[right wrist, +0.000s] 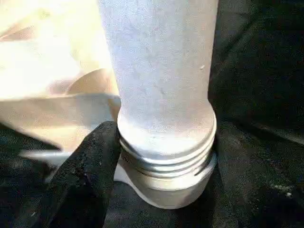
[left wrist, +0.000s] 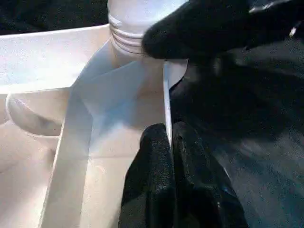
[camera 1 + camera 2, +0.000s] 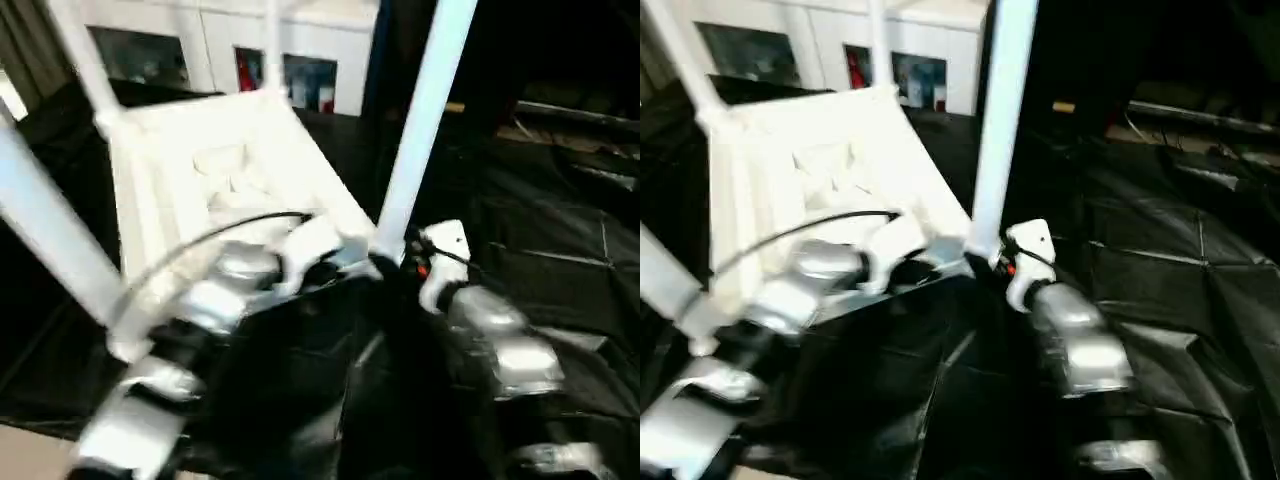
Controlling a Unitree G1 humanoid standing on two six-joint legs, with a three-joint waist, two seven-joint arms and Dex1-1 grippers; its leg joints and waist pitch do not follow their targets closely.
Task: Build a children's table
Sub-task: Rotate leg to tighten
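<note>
Two pincers at one corner of the upturned tabletop

Four white legs rise from the tabletop [image 3: 215, 165], which lies upside down and tilted on the black-draped worktop [image 3: 560, 250], its ribbed underside showing. One leg [image 3: 425, 110] stands up from the corner nearest the robot, a second leg [image 3: 45, 235] slants across the left edge of the head view, a third leg [image 3: 80, 55] rises from the far left corner, and a fourth from the far right corner.

The left pincer [image 2: 168, 142] is closed on the thin raised rim [image 2: 166, 102] of the tabletop, its two black fingers pressed together with the rim's edge between them, close to the near corner. From the left wrist the threaded base of the near leg shows where it enters its round socket [image 2: 128, 40].

The right pincer [image 3: 395, 265] sits at the foot of that same leg. One black finger [image 1: 88, 166] lies against the grooved collar at the base of the leg, just where it meets the socket. I cannot tell whether the fingers are clamped on the leg or merely standing around it, since the other finger is hidden. Both silver forearms reach in from below, the right forearm [image 3: 1075, 335] lying over the black cloth
</note>
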